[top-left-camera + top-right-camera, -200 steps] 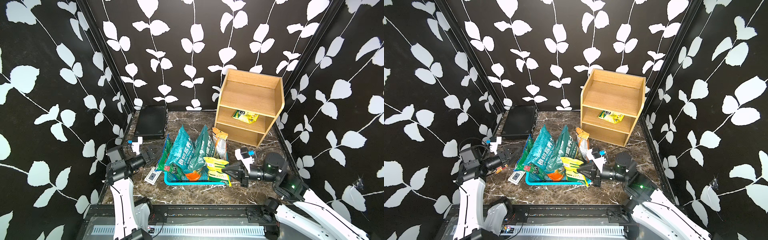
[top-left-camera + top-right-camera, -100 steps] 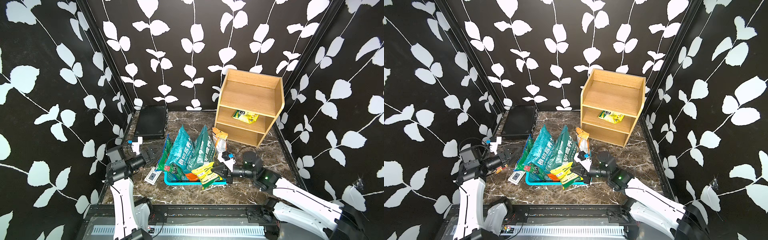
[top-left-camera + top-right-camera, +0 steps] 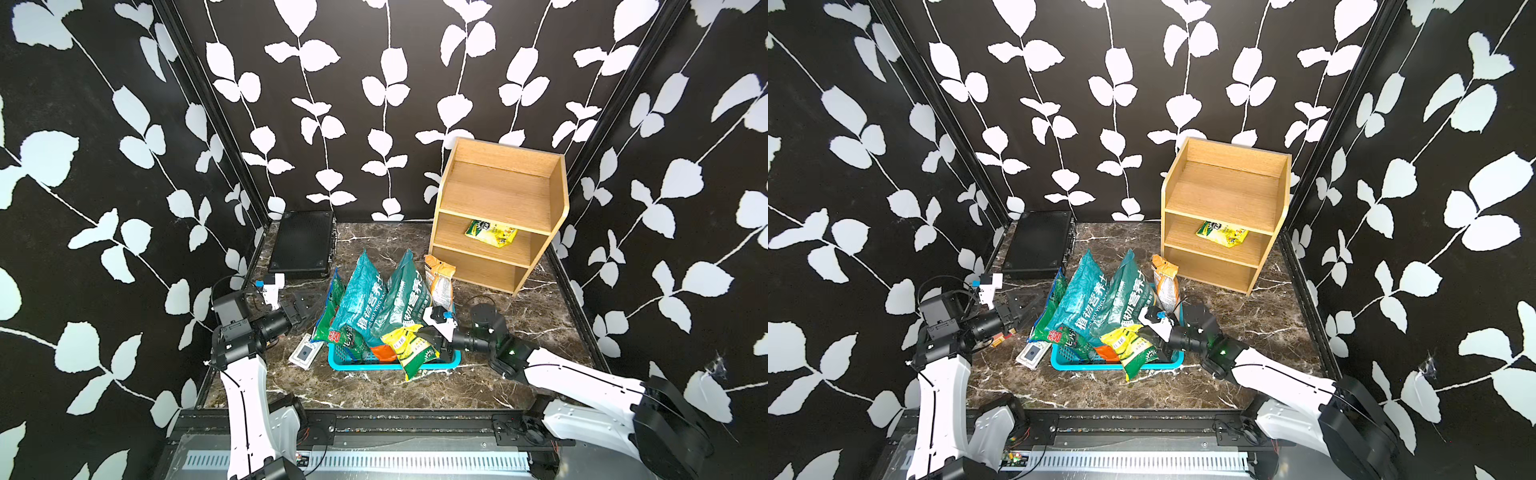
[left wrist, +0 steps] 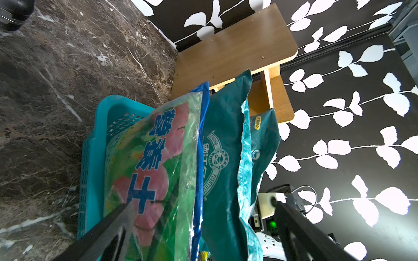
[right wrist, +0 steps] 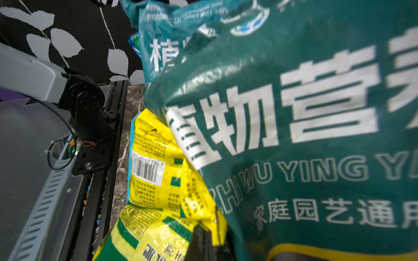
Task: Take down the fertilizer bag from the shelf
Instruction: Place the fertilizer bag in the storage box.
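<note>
The light-brown wooden shelf (image 3: 498,195) (image 3: 1225,195) stands at the back right. A yellow-and-green fertilizer bag (image 3: 491,232) (image 3: 1223,233) lies on its middle tier. My right gripper (image 3: 432,336) (image 3: 1152,332) (image 5: 203,244) is shut on the edge of a like yellow-and-green bag (image 3: 409,347) (image 3: 1129,345) (image 5: 156,180). That bag hangs over the front rim of the blue basket (image 3: 415,365) (image 3: 1100,366) (image 4: 95,140). My left gripper (image 3: 305,309) (image 3: 1021,307) (image 4: 203,203) stands open and empty just left of the basket, facing the bags in it.
Two tall teal bags (image 3: 361,295) and a green clear bag (image 4: 158,158) stand in the basket. An orange-and-white bag (image 3: 440,278) leans behind it. A black case (image 3: 303,243) lies at the back left, a small white device (image 3: 305,353) beside the basket. Patterned walls enclose three sides.
My right gripper has carried the yellow-and-green bag leftwards and down to the basket's front, with its arm stretched low. The left arm has not moved.
</note>
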Controlling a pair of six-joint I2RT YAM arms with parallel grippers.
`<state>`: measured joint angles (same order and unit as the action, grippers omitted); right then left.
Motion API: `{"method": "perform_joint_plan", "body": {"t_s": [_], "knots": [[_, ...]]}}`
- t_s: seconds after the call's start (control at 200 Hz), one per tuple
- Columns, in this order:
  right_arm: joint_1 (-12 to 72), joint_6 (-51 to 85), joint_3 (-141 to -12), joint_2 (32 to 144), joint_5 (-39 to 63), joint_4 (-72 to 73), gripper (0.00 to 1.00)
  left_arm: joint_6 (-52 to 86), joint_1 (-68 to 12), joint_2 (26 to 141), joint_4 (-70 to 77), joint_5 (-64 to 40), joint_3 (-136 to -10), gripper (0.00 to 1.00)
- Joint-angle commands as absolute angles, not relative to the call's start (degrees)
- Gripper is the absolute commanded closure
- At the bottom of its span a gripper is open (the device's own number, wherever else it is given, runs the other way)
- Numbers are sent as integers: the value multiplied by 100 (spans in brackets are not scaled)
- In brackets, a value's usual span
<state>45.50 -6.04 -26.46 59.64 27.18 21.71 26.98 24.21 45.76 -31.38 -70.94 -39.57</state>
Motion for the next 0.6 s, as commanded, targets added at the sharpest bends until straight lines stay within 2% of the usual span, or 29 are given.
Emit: {"method": "perform_joint_plan", "body": {"t_s": [0.0, 0.215, 0.595], "knots": [[4474, -598, -2396, 5130, 1757, 2900, 100, 2658, 2459, 4573, -3067, -7172, -3910, 1], [4482, -610, -1995, 3955, 1441, 2771, 100, 2657, 2463, 4572, -3072, -7180, -3911, 1], [4513, -396, -889, 4152, 1538, 4076, 100, 2665, 2471, 4570, -3068, -7165, -3911, 1]]}}
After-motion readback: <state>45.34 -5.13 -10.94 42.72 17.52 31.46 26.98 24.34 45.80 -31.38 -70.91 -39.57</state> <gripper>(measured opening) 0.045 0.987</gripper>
